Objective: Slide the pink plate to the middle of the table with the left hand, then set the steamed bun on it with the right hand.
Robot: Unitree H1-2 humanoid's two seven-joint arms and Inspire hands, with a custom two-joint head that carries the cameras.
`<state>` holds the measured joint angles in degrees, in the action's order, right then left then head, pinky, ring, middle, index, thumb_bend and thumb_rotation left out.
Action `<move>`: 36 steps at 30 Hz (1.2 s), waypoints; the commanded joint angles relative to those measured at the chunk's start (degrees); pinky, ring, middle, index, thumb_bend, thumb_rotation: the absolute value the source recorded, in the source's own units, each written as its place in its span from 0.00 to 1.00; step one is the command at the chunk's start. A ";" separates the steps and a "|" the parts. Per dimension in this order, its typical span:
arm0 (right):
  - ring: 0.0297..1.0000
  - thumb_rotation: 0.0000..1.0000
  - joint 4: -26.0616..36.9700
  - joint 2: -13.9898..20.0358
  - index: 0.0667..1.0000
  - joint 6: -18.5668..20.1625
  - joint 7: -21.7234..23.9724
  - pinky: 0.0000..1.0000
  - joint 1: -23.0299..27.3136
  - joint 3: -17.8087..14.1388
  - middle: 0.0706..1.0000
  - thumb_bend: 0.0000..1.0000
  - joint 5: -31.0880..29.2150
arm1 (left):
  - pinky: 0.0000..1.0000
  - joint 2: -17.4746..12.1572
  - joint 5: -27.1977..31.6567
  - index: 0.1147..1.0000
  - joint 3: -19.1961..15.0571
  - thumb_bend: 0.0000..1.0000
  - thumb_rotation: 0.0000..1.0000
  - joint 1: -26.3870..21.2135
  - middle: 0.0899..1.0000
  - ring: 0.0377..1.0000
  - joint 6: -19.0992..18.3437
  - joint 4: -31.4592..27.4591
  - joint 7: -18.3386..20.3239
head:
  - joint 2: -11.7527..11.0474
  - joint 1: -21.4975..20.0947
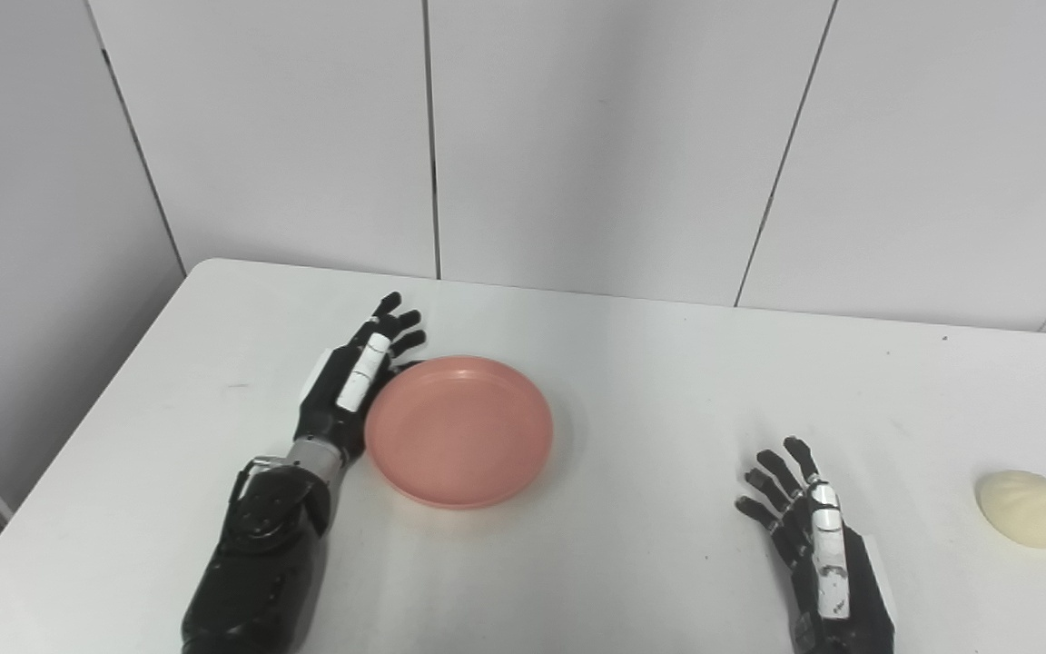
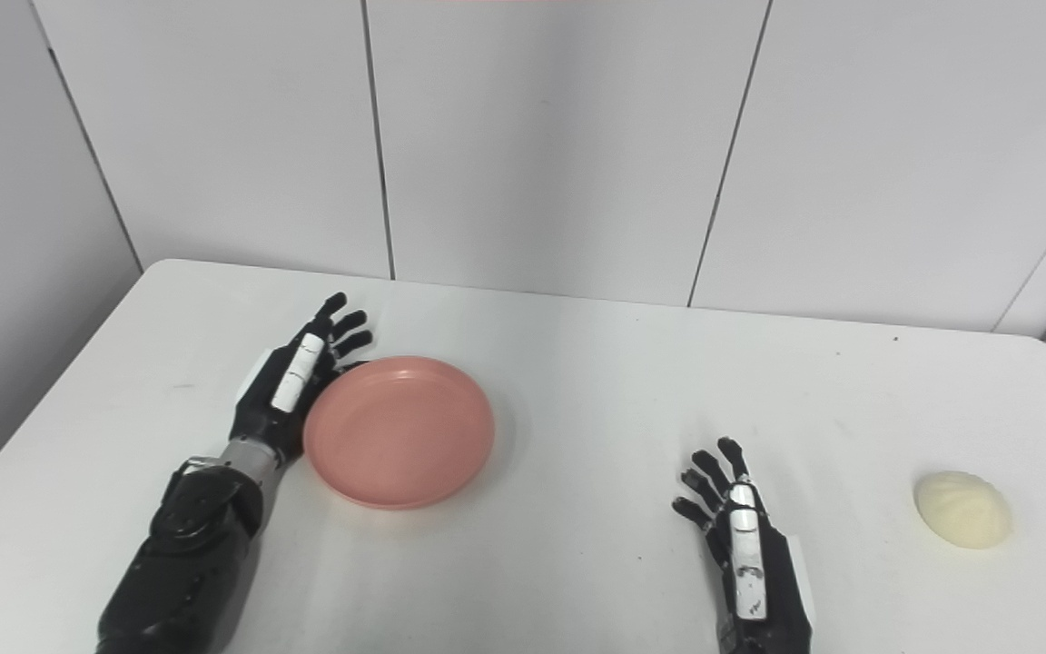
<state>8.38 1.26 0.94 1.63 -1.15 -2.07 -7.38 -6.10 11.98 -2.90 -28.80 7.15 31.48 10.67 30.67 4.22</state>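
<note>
The pink plate (image 1: 458, 430) lies empty on the white table (image 1: 632, 363), left of the middle. My left hand (image 1: 352, 381) is open, edge-on against the plate's left rim, fingers stretched away from me. The steamed bun (image 1: 1026, 508), pale cream and domed, sits near the table's right edge. My right hand (image 1: 809, 536) is open and empty, flat above the table near the front, well to the left of the bun. The scene also shows in the right eye view: plate (image 2: 399, 430), bun (image 2: 962, 509), left hand (image 2: 294, 377), right hand (image 2: 741, 549).
The table's back edge meets a white panelled wall (image 1: 614, 145). The table's left edge drops off beside a grey wall. Bare tabletop lies between the plate and my right hand.
</note>
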 commanded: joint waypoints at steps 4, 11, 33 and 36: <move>0.83 0.98 1.65 -0.93 0.92 -0.12 -0.09 0.78 0.72 0.43 0.86 0.73 0.12 | 0.74 2.68 -1.91 0.93 1.62 0.95 0.76 -1.19 0.90 0.89 0.02 1.38 -0.42 | 0.28 -1.13; 0.82 0.99 2.13 -1.91 0.92 -0.01 -0.71 0.75 0.79 1.43 0.86 0.73 2.01 | 0.75 6.04 -3.88 0.96 1.90 0.87 0.80 -2.05 0.90 0.91 0.73 2.25 -3.40 | 0.74 -4.83; 0.82 1.00 2.78 -5.42 0.92 -0.69 -2.96 0.75 0.58 4.83 0.87 0.84 6.98 | 0.78 12.22 -5.11 1.00 0.89 0.71 0.86 0.99 0.92 0.89 -4.53 -4.27 -9.18 | 2.17 -15.90; 0.82 1.00 3.22 -5.79 0.92 -0.60 -3.55 0.74 0.48 5.02 0.87 0.83 7.89 | 0.80 11.96 -5.11 1.00 0.92 0.70 0.87 1.63 0.92 0.90 -4.62 -4.94 -8.78 | 2.22 -16.77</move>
<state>9.15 -3.68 1.58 -1.53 -1.31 2.66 -0.26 6.38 6.54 -1.76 -27.39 3.65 26.88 1.66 32.87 -12.30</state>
